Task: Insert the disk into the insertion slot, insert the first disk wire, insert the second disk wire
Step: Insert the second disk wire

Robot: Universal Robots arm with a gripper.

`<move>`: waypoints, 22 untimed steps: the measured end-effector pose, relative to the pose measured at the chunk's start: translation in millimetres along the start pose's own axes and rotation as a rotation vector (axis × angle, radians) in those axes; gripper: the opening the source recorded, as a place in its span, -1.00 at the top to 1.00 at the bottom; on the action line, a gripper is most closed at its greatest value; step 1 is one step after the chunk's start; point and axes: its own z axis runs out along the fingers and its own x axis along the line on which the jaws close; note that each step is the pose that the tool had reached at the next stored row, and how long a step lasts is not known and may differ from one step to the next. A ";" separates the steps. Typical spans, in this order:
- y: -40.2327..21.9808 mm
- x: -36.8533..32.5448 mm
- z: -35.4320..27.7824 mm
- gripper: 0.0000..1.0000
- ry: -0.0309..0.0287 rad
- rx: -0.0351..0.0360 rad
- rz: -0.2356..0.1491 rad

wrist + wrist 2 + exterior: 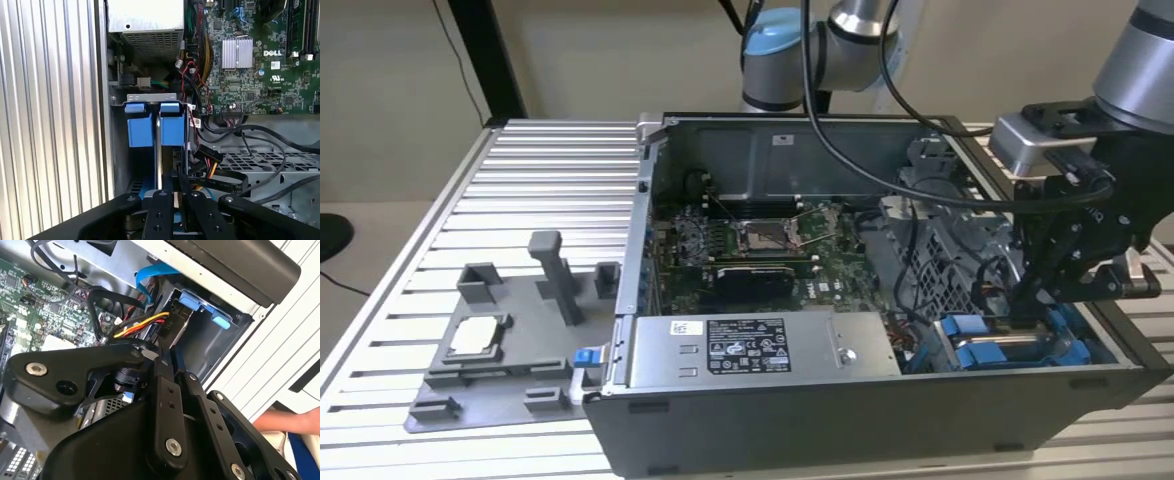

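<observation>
The disk (172, 129), clipped in its blue frame, sits down in the insertion slot (120, 155) at the case's front corner on the exterior view's right (987, 352). Its blue tabs (192, 300) stand at the slot's mouth. My gripper (175, 192) hangs over the disk's far end (1041, 300), shut on a dark plug that is mostly hidden. A flat blue disk wire (150, 275) loops beside the slot, clear of the fingers (157, 215). A second disk wire with yellow and red strands (145, 322) ends in a black plug against the disk just past my gripper (167, 352).
The open case holds a grey power supply box (747, 350), the motherboard (720, 245) with its square socket (767, 235), and loose black cables (260, 135). A grey fixture (494, 340) lies on the ribbed table (520, 190). A person's hand (295, 422) shows beside the case.
</observation>
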 end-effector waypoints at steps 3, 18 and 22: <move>0.8 0.0 0.3 1.00 -0.0002 0.0038 0.000; 7.0 -1.0 1.8 1.00 -0.0011 0.0330 0.002; 7.1 -1.7 2.3 1.00 -0.0015 0.0413 0.002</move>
